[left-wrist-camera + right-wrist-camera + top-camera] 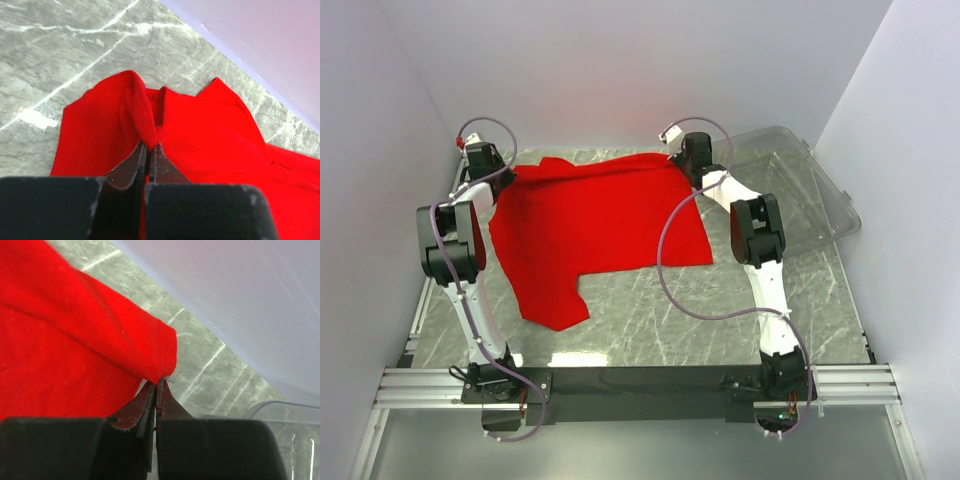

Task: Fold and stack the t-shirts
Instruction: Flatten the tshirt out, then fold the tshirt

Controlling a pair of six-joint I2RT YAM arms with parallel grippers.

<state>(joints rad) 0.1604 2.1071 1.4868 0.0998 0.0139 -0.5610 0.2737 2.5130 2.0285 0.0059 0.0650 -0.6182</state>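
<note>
A bright red t-shirt (595, 225) lies spread on the grey marble table, one sleeve pointing toward the near left. My left gripper (502, 176) is at its far left corner, shut on a raised fold of the red t-shirt (150, 127), seen pinched at the left gripper (149, 146). My right gripper (688, 165) is at the far right corner. In the right wrist view the right gripper (156, 384) is shut on the corner edge of the red t-shirt (75, 340), which hangs lifted off the table.
A clear plastic bin (800, 190) sits at the far right of the table, its rim (285, 410) close beside the right gripper. White walls enclose the back and both sides. The marble table (720, 320) shows bare in front of the shirt.
</note>
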